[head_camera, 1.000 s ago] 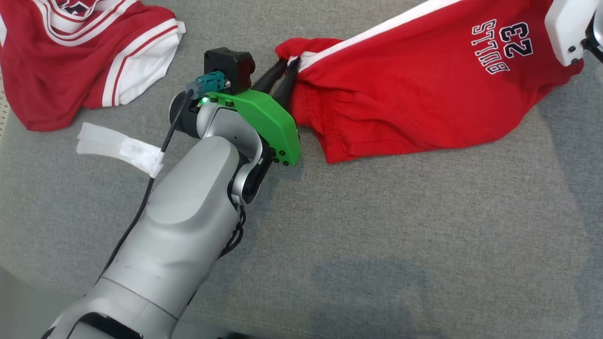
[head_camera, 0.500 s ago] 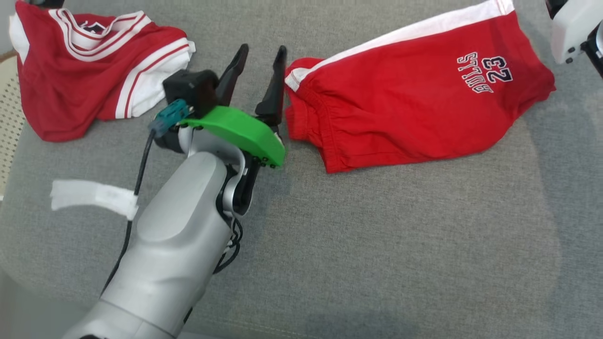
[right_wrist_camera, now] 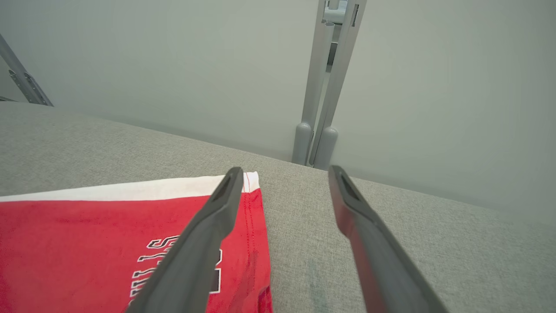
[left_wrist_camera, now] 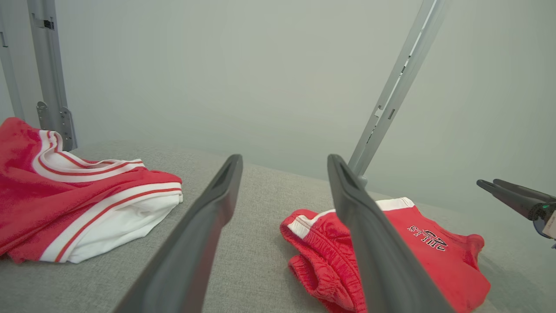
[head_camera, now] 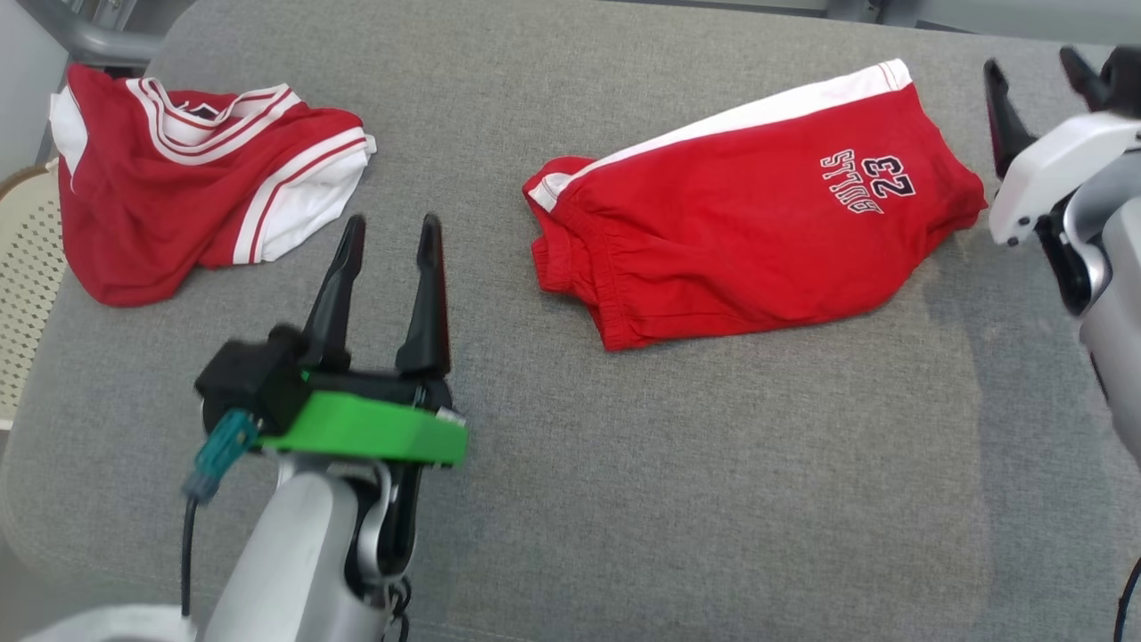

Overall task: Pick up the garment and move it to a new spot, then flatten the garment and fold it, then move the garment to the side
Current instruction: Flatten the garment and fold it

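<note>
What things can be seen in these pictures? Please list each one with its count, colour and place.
shorts: one, red with a white side stripe and the print "BULLS 23", lying flat on the middle-right of the cushion, free of both grippers.
jersey: one, red with white trim, crumpled at the far left of the cushion.
cushion: one, grey fabric, under both garments.
metal bars: several, grey, behind the cushion.
lattice object: one, cream, at the left edge beside the cushion; what it is I cannot tell.
left gripper: one, dark fingers on a green mount, open, lower left, between jersey and shorts.
right gripper: one, dark fingers on a white mount, open, right edge, beside the shorts.
</note>
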